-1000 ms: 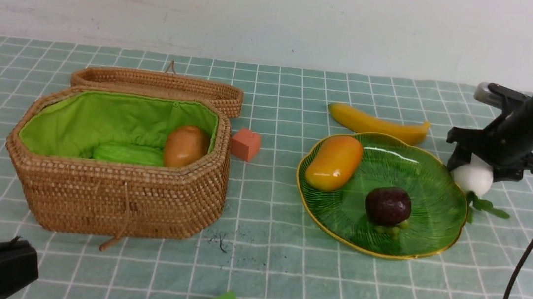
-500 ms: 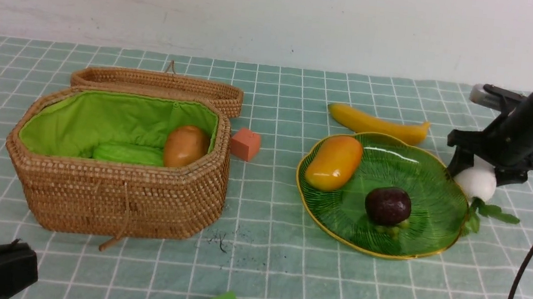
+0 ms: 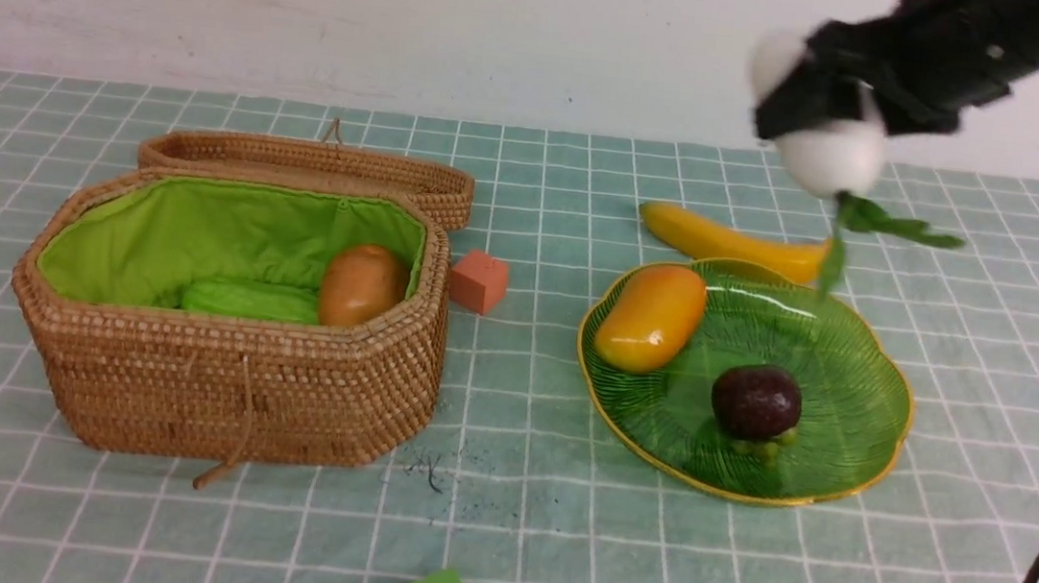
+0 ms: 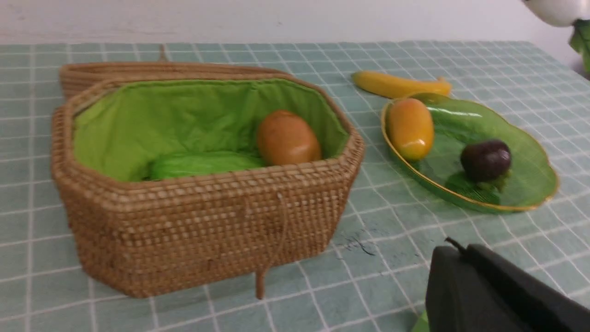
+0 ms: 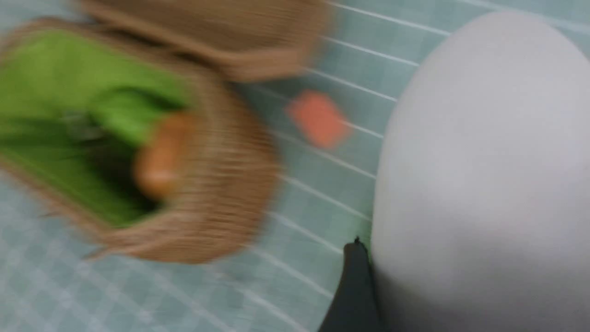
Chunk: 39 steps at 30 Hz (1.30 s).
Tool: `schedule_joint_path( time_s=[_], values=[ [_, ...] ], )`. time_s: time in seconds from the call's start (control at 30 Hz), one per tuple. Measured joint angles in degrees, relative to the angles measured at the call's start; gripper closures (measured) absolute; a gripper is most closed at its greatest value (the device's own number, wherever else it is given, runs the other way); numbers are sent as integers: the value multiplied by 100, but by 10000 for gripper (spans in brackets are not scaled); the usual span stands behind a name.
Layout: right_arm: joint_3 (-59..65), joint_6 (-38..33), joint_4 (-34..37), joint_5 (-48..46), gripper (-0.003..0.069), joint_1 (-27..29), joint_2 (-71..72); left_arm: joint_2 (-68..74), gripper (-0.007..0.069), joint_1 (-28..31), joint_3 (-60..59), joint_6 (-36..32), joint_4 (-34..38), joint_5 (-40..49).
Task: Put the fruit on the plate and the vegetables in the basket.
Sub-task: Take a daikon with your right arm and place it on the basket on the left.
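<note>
Glossy mango (image 3: pixel 650 317) and purple mangosteen (image 3: pixel 756 401) on green glass plate (image 3: pixel 848 384); yellow banana (image 3: pixel 728 241) beside it. Wicker basket (image 3: pixel 228 396) holds green pod (image 3: pixel 248 300), orange-brown piece (image 3: pixel 362 285). Right fingers (image 5: pixel 352 290) clamp white radish (image 3: pixel 828 155); left fingers (image 4: pixel 479 286) together.

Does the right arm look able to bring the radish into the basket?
Probably yes. The right gripper holds the radish in the air, the basket stands open, and only a low orange cube lies between.

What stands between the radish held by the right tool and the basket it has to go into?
Nothing visible does. The right tool holds the radish high in the air; the basket is open, its lid lying behind it. The orange cube lies low on the tablecloth beside the basket.
</note>
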<state>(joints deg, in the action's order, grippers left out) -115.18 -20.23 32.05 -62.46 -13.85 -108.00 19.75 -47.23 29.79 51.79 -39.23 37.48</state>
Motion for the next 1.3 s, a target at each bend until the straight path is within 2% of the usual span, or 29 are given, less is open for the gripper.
schedule_joint_path(
  time_s=[0.1,0.2,0.23,0.3,0.43,0.6,0.8,1.13,1.3],
  values=[
    [-203,-361,289,202,137,-717,3,0,633,0,0,412,-458,188],
    [-382,-621,387,496,137,-1421,-98,0,633,0,0,521,-688,295],
    [-411,-652,388,516,137,-1467,-110,0,633,0,0,528,-714,306],
    [-611,-855,449,998,137,-2038,-311,0,631,0,0,541,-775,388],
    [-766,-974,521,1546,137,-2456,-630,0,631,0,0,546,-793,467],
    [-1022,-1358,832,1902,137,-2742,-1151,0,631,0,0,546,-798,473],
    [-1207,-1832,1374,1967,137,-2768,-1547,-5,631,0,0,631,-798,504],
    [-1257,-2034,1467,1938,137,-2778,-1697,-5,631,0,7,655,-798,509],
    [-1262,-2463,1542,2156,137,-2778,-1900,-5,631,0,7,655,-798,488]
  ],
)
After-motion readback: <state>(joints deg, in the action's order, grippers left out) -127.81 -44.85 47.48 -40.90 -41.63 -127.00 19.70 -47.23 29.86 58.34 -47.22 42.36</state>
